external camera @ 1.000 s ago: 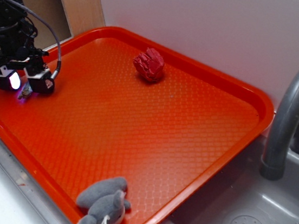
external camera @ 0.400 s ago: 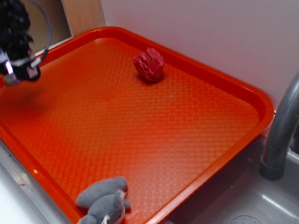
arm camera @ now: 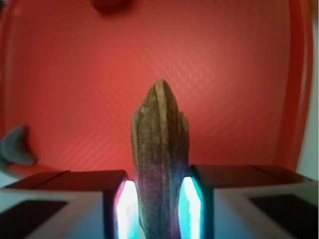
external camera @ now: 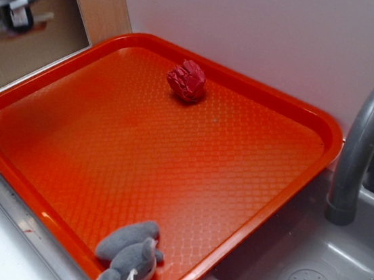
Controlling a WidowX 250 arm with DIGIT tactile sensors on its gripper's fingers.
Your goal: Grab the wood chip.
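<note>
Exterior view first: the black robot gripper (external camera: 14,18) is up in the top left corner, in the air, off past the left edge of the big orange plastic tray (external camera: 45,184). A small brown-grey wood chip (external camera: 25,24) pokes out from between its tips, so the chip is up off the tray, held by the gripper. It looks tiny and a bit blurry here. On the tray, a crumpled red paper ball (external camera: 187,80) sits near the far rim. A soft grey plush toy (external camera: 129,254) lies at the near rim, partly over the edge. To the right of the tray are a curved grey tap (external camera: 368,135) and a grey sink (external camera: 335,267) with a round drain. Wrist view next: the wood chip (arm camera: 159,159) fills the middle, rough and stripy, with its pointed end sticking up. The gripper (arm camera: 159,209) is squeezed narrow on the chip, with one glowing finger pad (arm camera: 127,209) touching each side. The orange tray (arm camera: 224,74) lies below, blurry. The red ball (arm camera: 110,5) peeks in at the top edge, and a bit of the grey toy (arm camera: 16,145) shows at the left.
</note>
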